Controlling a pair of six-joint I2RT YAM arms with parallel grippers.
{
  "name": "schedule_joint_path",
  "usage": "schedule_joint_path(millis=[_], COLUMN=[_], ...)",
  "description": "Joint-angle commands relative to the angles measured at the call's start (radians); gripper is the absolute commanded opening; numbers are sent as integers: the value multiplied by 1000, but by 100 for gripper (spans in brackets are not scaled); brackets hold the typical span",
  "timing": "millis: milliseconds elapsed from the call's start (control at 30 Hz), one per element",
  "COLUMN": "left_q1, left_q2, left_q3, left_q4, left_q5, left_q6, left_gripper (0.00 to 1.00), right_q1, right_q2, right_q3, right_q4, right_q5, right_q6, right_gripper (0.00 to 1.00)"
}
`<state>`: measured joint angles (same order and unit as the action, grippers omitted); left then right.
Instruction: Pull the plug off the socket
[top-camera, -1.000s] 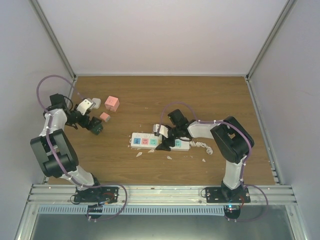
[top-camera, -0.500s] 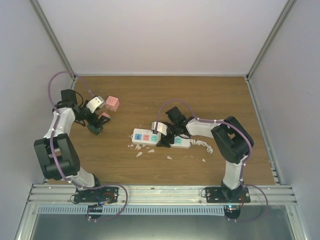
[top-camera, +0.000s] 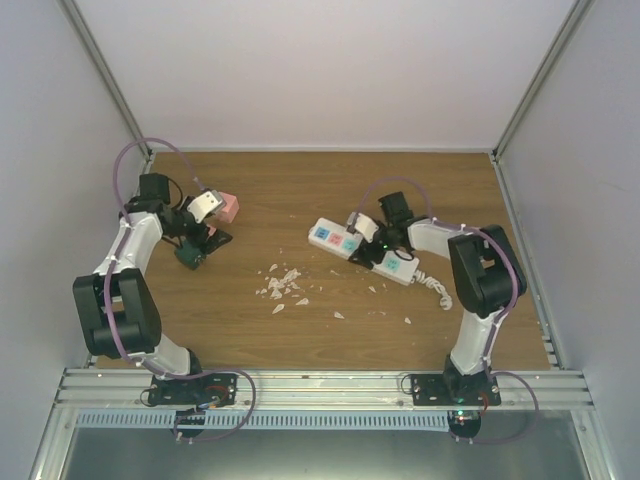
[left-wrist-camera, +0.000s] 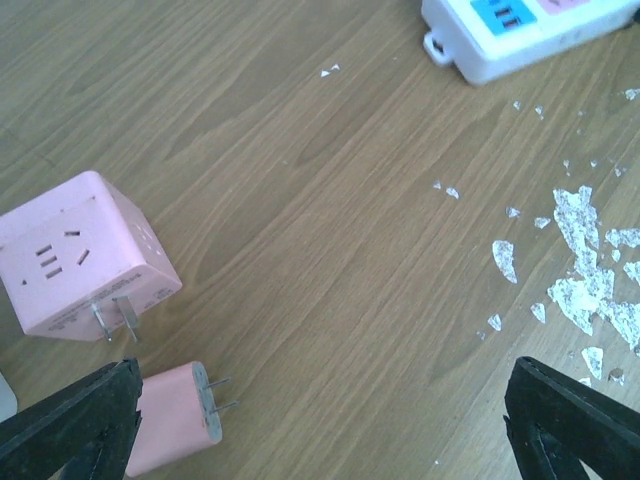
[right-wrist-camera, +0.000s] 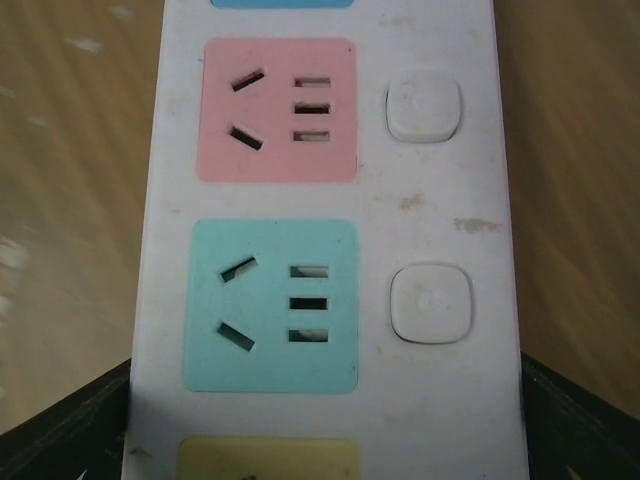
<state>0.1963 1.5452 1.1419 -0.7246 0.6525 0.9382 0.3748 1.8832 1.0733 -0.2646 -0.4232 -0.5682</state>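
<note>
Wooden tabletop, white walls around. Far left: left gripper (top-camera: 196, 243) spread wide, holding nothing, over pink cube adapter (left-wrist-camera: 82, 255) and small pink plug (left-wrist-camera: 172, 416), both loose on wood. Middle: white flakes (top-camera: 283, 285). Right: socket (top-camera: 363, 251) lying at angle; right gripper (top-camera: 365, 229) spread over it. Visible outlets bare, so pulling looks done.

the socket (top-camera: 362, 245) has slid up and to the right and now lies tilted, leaving the white flakes (top-camera: 283, 285) bare on the table. the right gripper (top-camera: 366, 226) moved with it; the left gripper (top-camera: 200, 228) swung toward the pink cube adapter (top-camera: 230, 207).
</note>
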Motion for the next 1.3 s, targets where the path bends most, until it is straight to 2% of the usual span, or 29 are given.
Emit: schedule_joint_path(millis=[0,400,633,733,1000,1267], left_q1=[-23,-64,-75,-81,-84,-84], left_q2=[-19,5,13,16,41,83], left_q3=[37,58,75,80,95,147], left_q4=[25,37,62,63,63,53], left_q5=[2,-20,-34,-33,-47,-54], left_q6=[-21,-39,-64,-64,-95,-159], left_gripper=[99,99,99,99,99,99], right_q1=[-118,-510,-664,-713,-752,-754], right_q2=[-7,1,-12,-14,-69,-137], right_q3=[13,-14,-33,-38,-21,123], right_q4=[-69,-133,-135,-136,-160,-263], right_q5=[58,26,33,37,19,-29], right_q6=[29,-26,-35,-35,-45,-45], right_gripper=[74,77,92,99,100,100])
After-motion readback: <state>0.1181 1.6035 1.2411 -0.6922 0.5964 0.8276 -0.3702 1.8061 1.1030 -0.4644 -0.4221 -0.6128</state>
